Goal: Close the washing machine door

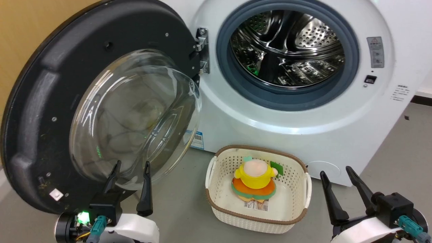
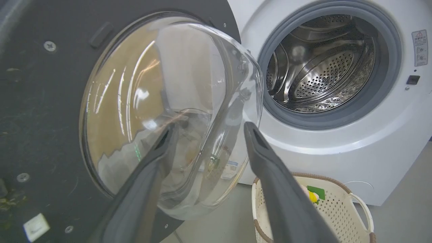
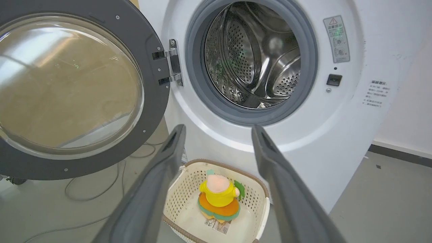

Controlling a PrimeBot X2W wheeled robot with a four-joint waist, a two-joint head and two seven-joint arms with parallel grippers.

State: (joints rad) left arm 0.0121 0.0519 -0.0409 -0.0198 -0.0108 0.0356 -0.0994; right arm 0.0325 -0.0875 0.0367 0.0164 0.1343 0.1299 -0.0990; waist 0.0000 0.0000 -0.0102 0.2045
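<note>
The washing machine door (image 1: 44,111) is swung wide open to the left on its hinge (image 1: 201,50), its black rim and bulging clear glass bowl (image 1: 135,114) facing me. The same door (image 2: 40,111) (image 3: 152,84) appears in both wrist views. Beside it the steel drum (image 1: 287,50) lies exposed inside the grey rubber ring. My left gripper (image 1: 132,168) is open, its fingertips just in front of the bowl's lower edge, not touching that I can tell. My right gripper (image 1: 334,173) is open at the lower right, empty, well away from the door.
A cream perforated basket (image 1: 216,168) with a brown rim stands on the grey floor before the white washer (image 1: 337,135), holding a yellow-and-orange plush toy (image 1: 254,180). A cable (image 3: 77,195) lies on the floor under the open door. A wooden wall (image 1: 27,27) stands behind the door.
</note>
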